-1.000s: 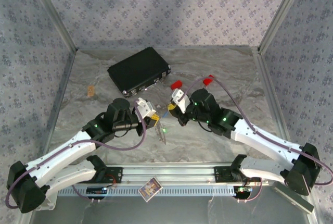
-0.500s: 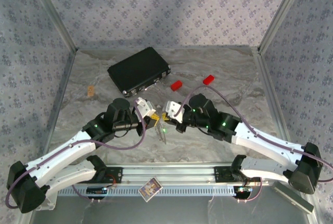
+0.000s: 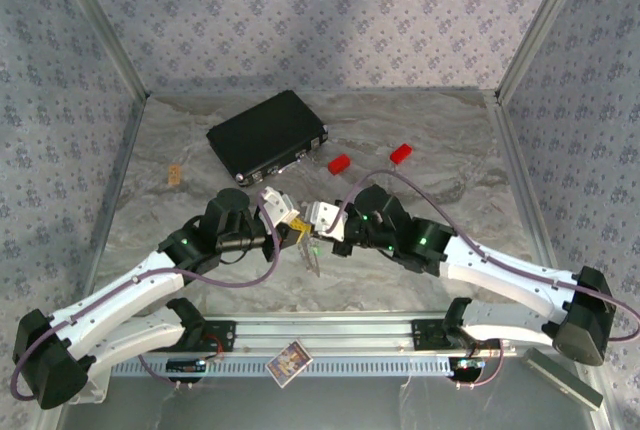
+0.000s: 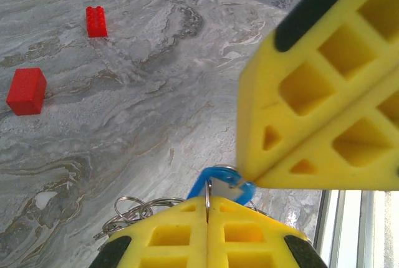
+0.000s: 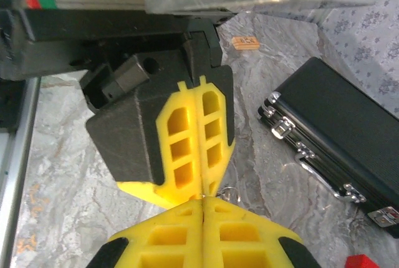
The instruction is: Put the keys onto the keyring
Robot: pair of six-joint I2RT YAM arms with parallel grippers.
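Yellow jaws shut, left gripper [image 4: 207, 202] pinching metal ring [image 4: 216, 177]

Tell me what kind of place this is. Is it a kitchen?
Probably a robot test booth, not a kitchen. A left arm and a right arm are bolted to a rail at a marble-look table, patterned walls box it in, and practice props lie around: red blocks and a black case.
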